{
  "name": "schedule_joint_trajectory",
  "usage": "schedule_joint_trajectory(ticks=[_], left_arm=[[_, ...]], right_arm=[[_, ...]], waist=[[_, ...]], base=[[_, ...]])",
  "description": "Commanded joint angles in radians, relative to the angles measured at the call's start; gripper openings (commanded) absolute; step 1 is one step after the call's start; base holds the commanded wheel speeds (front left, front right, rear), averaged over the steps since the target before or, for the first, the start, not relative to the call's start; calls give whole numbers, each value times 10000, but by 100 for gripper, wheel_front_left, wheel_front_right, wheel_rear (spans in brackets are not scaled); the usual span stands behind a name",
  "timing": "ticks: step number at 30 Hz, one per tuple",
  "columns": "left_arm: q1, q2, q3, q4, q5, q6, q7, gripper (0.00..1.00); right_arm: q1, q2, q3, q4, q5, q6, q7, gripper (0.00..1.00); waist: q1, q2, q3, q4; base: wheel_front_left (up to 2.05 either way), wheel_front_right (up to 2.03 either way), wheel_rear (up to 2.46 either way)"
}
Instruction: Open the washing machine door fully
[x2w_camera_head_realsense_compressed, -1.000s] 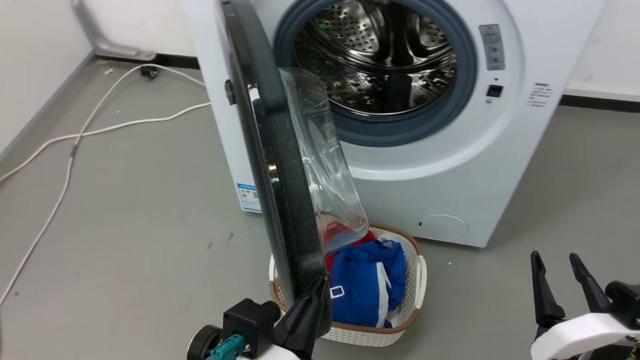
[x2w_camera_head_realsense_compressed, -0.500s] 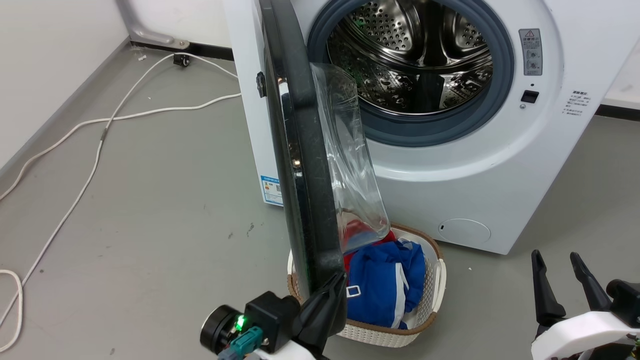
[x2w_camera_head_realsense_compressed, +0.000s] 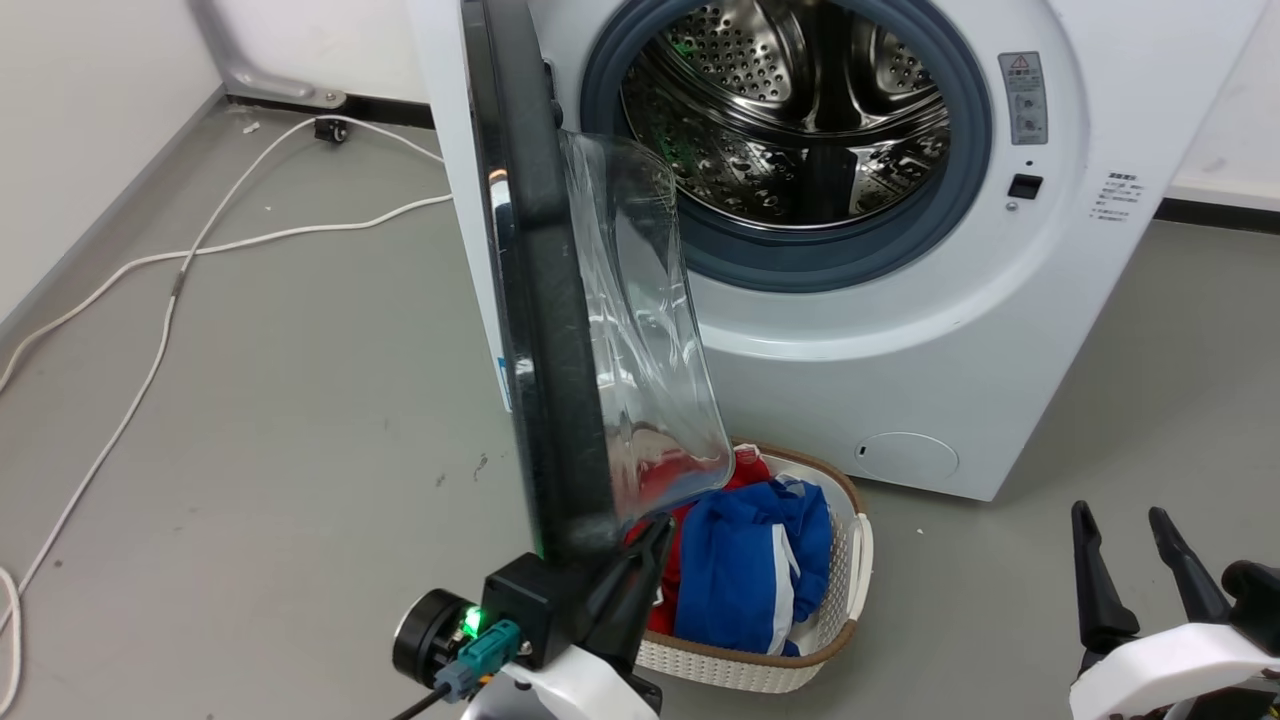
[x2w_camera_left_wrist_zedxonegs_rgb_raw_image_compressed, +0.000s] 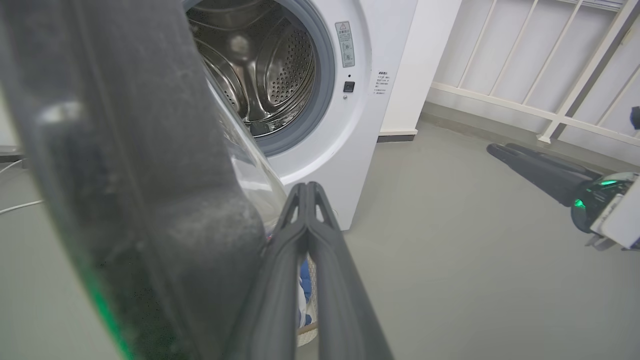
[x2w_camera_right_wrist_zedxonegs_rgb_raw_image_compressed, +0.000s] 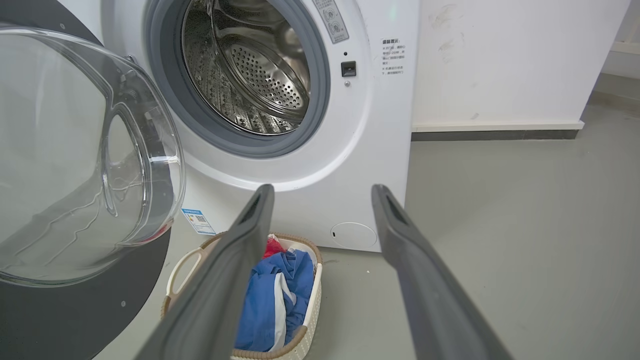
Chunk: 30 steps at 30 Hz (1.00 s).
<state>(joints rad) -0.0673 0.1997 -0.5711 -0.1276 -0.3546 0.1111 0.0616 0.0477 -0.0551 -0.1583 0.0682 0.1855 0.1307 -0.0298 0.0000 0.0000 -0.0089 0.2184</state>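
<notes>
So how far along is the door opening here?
Done: the washing machine door stands swung out, roughly square to the washing machine, drum exposed. In hand: the shut left pincer sits against its inner lower rim. Remaining: pushing it wider; the open right pincer hangs idle.

On the white front of the washing machine (x2w_camera_head_realsense_compressed: 900, 330), to the right of the drum opening, there is a grey label (x2w_camera_head_realsense_compressed: 1021, 97) with a warning triangle (x2w_camera_head_realsense_compressed: 1019, 62) at its top. Its other marks are too small to read. Further right stand some short lines of dark print (x2w_camera_head_realsense_compressed: 1116, 195), not readable. Low on the front, a blue label (x2w_camera_right_wrist_zedxonegs_rgb_raw_image_compressed: 199, 220) carries tiny text, also not readable.
</notes>
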Motion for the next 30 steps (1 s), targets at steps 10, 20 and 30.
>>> schedule_joint_trajectory(ticks=[10, 20, 30], left_arm=[[434, 335, 829, -190, -106, 782, -228, 0], [610, 929, 2184, 53, -633, 1152, -659, 0], [-63, 1727, 4056, 1608, -1715, 861, -1374, 0]], right_arm=[[-74, 40, -192, 0, 29, 1, -114, 100], [-173, 35, -183, -161, -28, 1, -93, 100], [-326, -236, -155, -631, -62, 1, 105, 100]], waist=[[0, 0, 110, 723], [0, 0, 239, 1154], [0, 0, 777, 860]], base=[[0, 0, 0], [0, 0, 0], [0, 0, 0]])
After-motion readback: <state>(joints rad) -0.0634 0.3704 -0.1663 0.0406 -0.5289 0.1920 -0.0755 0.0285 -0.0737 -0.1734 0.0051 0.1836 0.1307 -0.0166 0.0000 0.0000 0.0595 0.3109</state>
